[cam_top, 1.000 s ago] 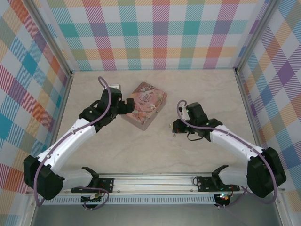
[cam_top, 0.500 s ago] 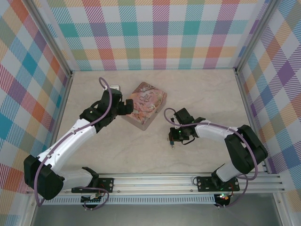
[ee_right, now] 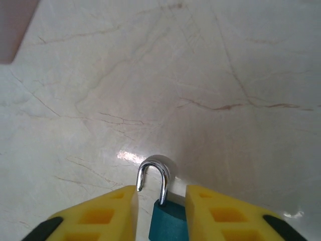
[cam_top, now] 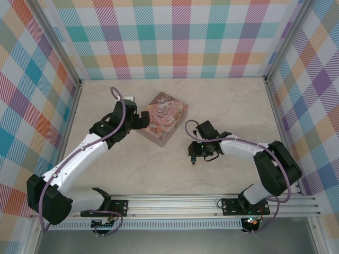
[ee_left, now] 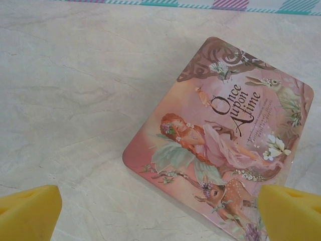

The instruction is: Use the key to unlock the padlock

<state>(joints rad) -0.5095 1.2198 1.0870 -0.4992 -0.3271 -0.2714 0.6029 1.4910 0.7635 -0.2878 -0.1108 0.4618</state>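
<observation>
Broadly, the marble-patterned table (cam_top: 228,106) carries one big thing, the pink illustrated tin (cam_top: 162,125), lying at a slant just left of centre in the top view. The left gripper (cam_top: 142,120) hangs at the tin's left edge. From its own wrist camera, its yellow fingers (ee_left: 30,213) sit far apart in the two lower corners of the frame, holding nothing, with the tin's lid across the right half. The right gripper (cam_top: 194,157) points down at bare table right of the tin, well apart from it. In the right wrist view its jaws are around the padlock (ee_right: 168,223), whose teal body is between them at the bottom edge (a sliver of gap shows on the left side, so any hold may be light, and whether there is one I cannot tell). The silver shackle (ee_right: 153,173) pokes out toward the table; its shorter leg is unlatched. As for progress, I judge the unlocking done: the shackle is open. Only letting go of the lock, if it is still held, and backing away remain.
</observation>
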